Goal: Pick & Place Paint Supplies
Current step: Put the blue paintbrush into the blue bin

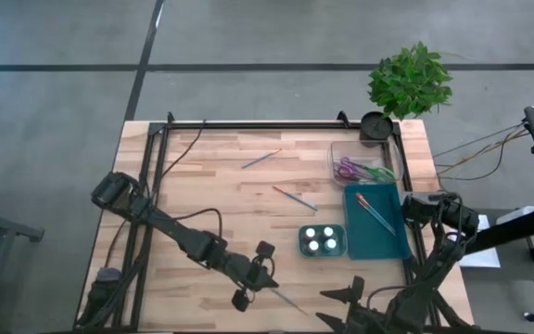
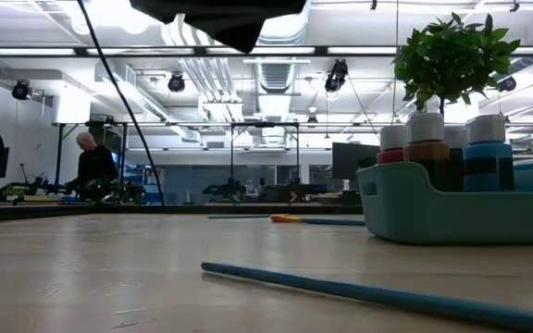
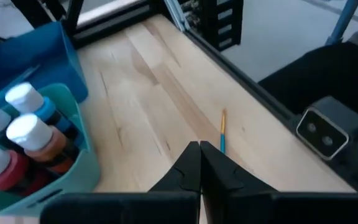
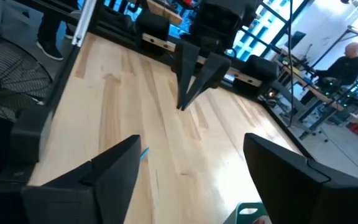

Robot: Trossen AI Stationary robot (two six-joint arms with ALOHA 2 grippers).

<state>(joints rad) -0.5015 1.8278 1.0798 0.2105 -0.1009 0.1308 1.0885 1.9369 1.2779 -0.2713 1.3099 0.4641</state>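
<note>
Your landmark is the teal palette holding paint bottles. Toward the table's near edge from it, the left gripper hovers pinched shut and the right gripper spread wide. Between them lies a paintbrush: light, thin, likely roll-prone; pinch its handle mid-length.
</note>
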